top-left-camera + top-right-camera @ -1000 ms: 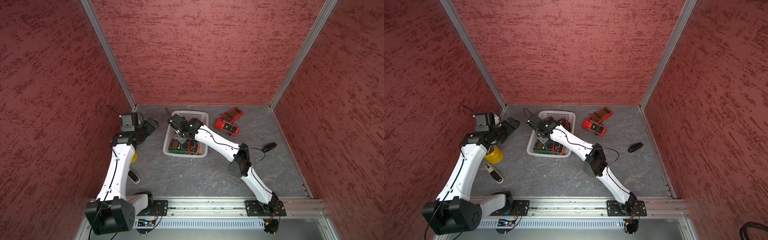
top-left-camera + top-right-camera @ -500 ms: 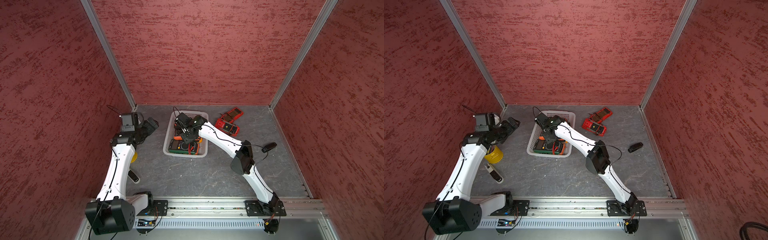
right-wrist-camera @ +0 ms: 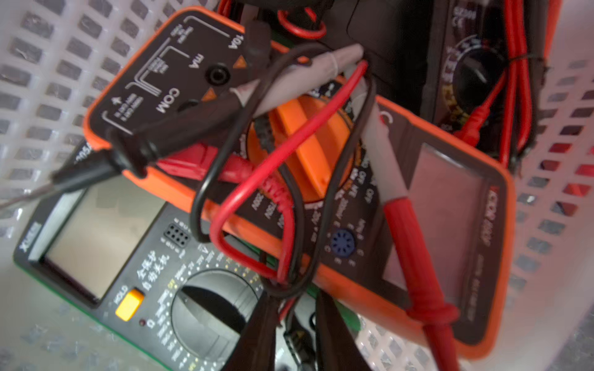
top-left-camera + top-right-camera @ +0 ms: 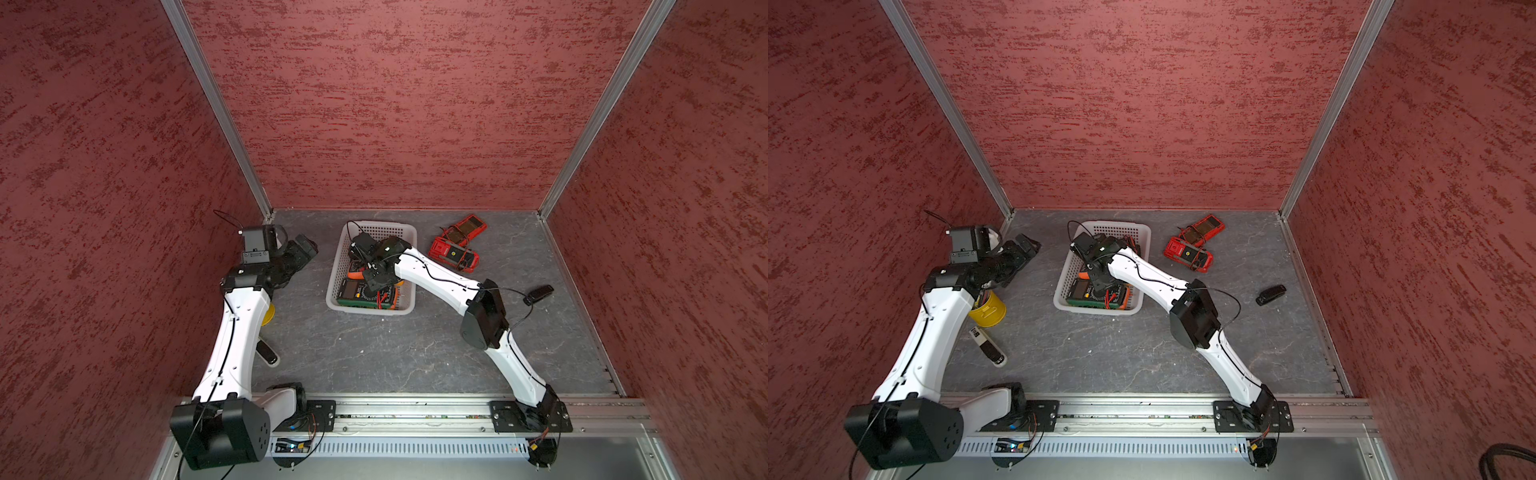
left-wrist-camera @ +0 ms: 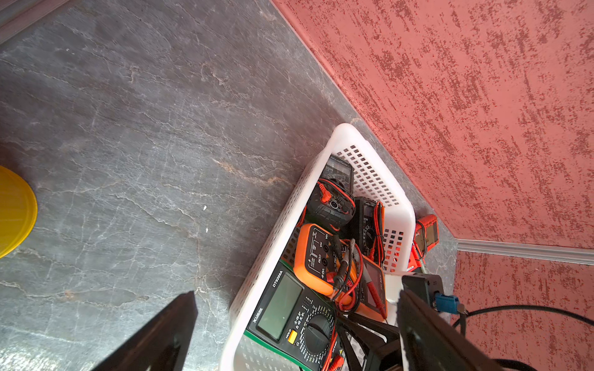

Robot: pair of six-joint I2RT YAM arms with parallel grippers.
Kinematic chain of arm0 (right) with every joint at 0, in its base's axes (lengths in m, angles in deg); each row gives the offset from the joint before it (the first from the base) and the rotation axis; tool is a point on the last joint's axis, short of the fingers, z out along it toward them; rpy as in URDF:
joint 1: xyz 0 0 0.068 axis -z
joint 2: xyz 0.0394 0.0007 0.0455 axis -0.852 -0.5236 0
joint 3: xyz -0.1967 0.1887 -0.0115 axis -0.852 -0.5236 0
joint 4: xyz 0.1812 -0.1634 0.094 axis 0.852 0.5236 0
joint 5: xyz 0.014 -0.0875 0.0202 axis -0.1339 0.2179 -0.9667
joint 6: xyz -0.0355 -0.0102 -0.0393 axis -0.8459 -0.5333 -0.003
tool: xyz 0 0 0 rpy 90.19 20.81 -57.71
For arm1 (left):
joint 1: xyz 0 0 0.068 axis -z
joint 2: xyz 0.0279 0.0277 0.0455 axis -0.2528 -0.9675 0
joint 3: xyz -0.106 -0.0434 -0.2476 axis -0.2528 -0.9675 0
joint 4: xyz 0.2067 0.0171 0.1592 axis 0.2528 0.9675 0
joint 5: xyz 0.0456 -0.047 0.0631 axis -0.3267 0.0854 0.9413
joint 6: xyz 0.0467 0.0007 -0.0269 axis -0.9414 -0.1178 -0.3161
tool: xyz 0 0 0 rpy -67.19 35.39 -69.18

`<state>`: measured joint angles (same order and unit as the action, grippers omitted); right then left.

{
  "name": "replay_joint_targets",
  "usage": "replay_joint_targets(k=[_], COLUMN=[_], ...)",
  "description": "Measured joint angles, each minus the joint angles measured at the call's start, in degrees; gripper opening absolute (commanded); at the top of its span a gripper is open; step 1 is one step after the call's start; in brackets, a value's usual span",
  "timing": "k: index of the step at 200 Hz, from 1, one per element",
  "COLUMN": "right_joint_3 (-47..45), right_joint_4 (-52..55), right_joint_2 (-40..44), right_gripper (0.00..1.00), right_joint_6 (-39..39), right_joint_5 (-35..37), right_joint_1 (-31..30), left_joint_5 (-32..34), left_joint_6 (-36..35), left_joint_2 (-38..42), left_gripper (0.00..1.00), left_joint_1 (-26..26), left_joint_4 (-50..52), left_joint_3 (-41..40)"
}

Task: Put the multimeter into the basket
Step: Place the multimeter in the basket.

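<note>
- The right pincer (image 3: 295, 295) has drawn its jaws to a narrow slit over the last second and drifted slightly toward the middle of the basket (image 4: 370, 309). It hangs low inside, just above the orange multimeter (image 3: 321, 160). It grips no meter body. Loops of the test leads (image 3: 257, 192) run down toward its tips, and I cannot tell whether it pinches them.
- The orange multimeter lies in the basket, its lower edge resting on the green multimeter (image 4: 363, 293), so that delivery looks finished.
- The left pincer (image 4: 305, 249) has not moved: jaws spread wide, empty, above the desk (image 4: 374, 353) beside the basket.
- Two red multimeters (image 4: 455, 253) sit where they were, on the desk outside the basket's far corner. They are probably next, so the right arm must lift clear without dragging leads.
</note>
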<state>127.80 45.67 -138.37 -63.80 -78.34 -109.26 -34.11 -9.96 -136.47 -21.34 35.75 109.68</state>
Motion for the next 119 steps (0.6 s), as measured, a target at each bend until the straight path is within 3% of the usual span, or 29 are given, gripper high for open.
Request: replay_joint_targets(k=[47,119], right_joint_3=[0.4,4.9], right_joint_4=[-1.2,0.6], right_joint_2=[0.0,-0.8], right_gripper=[0.35,0.32], right_joint_6=[2.1,5.2], right_joint_5=[-2.8,-7.1], right_joint_1=[0.3,1.7], left_joint_5=[0.0,-0.5], left_joint_6=[0.1,0.1], left_joint_2=[-0.1,-0.8], left_gripper=[1.0,1.0], left_joint_1=[0.0,0.0], left_joint_4=[-0.9,-1.6], left_joint_3=[-0.1,-0.1])
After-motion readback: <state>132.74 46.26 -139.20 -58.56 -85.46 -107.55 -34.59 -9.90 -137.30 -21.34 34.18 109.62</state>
